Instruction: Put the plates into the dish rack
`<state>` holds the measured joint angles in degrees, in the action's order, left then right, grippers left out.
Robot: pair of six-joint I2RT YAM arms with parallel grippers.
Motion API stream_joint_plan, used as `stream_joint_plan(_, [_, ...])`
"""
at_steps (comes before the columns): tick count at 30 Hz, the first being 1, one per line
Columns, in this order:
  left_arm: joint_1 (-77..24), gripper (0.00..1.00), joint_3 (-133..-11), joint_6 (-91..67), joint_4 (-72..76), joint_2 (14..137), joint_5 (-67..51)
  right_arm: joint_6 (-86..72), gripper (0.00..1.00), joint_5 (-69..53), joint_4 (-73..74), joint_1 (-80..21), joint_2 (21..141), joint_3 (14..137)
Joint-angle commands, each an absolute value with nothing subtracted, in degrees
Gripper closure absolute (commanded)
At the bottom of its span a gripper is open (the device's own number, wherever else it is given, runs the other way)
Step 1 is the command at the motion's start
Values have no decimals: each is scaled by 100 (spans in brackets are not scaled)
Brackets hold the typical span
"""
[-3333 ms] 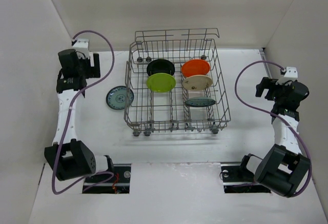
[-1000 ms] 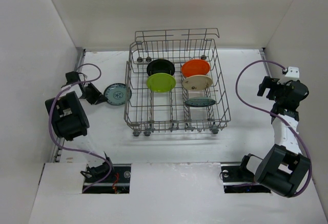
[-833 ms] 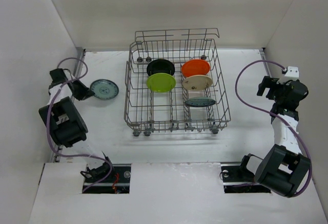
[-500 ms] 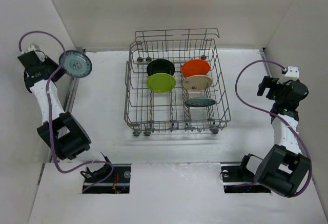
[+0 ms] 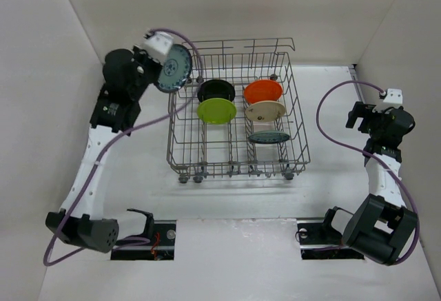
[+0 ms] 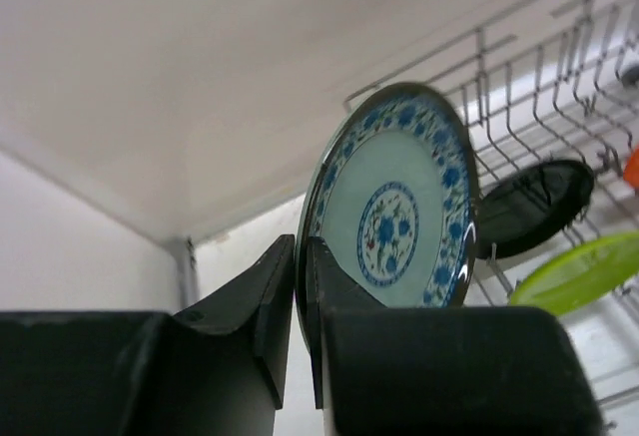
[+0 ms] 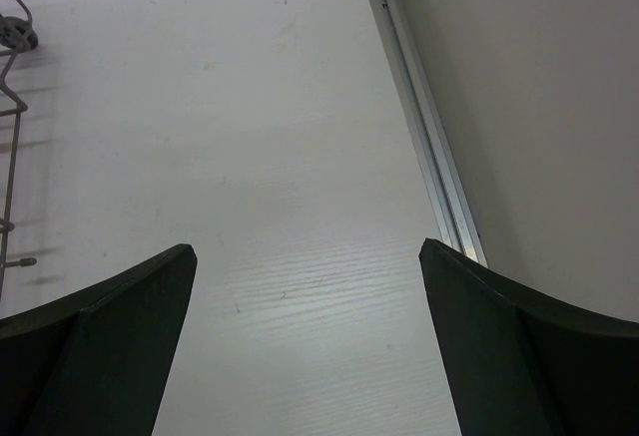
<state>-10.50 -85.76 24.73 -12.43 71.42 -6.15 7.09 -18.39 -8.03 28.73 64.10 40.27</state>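
Observation:
My left gripper (image 6: 300, 246) is shut on the rim of a teal-blue patterned plate (image 6: 394, 212), which stands on edge. Seen from above, that plate (image 5: 173, 68) hangs in the air over the far left corner of the dish rack (image 5: 298, 151). Inside the rack stand a black plate (image 5: 215, 89), a lime green plate (image 5: 216, 111), an orange plate (image 5: 262, 91), a cream plate (image 5: 266, 110) and a second teal-blue plate (image 5: 269, 136). My right gripper (image 7: 308, 256) is open over bare table, far right of the rack (image 5: 355, 116).
White walls enclose the table on the left, back and right. A metal rail (image 7: 424, 117) runs along the right wall. The rack's left wire wall (image 5: 171, 118) rises just below the held plate. Purple cables loop from both arms.
The left arm picked the patterned plate off the table left of the rack, swung it out left and up, then brought it right to the rack's far left corner. The right arm stayed still.

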Motion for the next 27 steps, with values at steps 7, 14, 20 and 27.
stream_joint_plan(7, [-3281,92,-7112,5940,-589,6188,141,668,0,-1802,-1186,2817,6188,3938])
stream_joint_plan(14, [-4029,92,-6522,6556,-484,5950,27,642,0,-1802,-1204,2817,6170,3929])
stream_joint_plan(20, [-4232,92,-6048,7224,-299,5784,-473,642,0,-1802,-1204,2817,6179,3929])
stream_joint_plan(27, [-4057,92,-5529,7532,-202,5687,-1308,624,0,-1811,-1204,2826,6188,3937])
